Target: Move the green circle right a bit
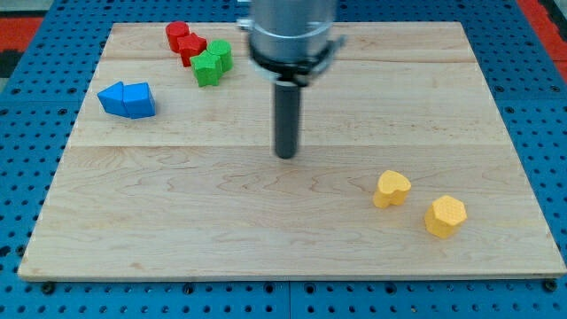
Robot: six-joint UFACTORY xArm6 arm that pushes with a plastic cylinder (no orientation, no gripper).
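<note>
My tip (286, 156) stands mid-board, no fingers; 2 red blocks (185, 40), 2 yellow blocks (412, 202), 2 green blocks (213, 63), 1 blue block (127, 99).

Wooden desk (266, 221) sitting on blue pegboard (532, 106), my tip (285, 155) resting mid-board well apart from blocks, red block (184, 41) touching green block (213, 62), blue block (127, 99) lying left, yellow heart (391, 189) and yellow hexagon (445, 216) sitting lower right.

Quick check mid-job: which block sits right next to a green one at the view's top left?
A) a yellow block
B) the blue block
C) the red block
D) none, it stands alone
C: a green block lies against the red block, while my tip is well off to the view's lower right of both.
</note>
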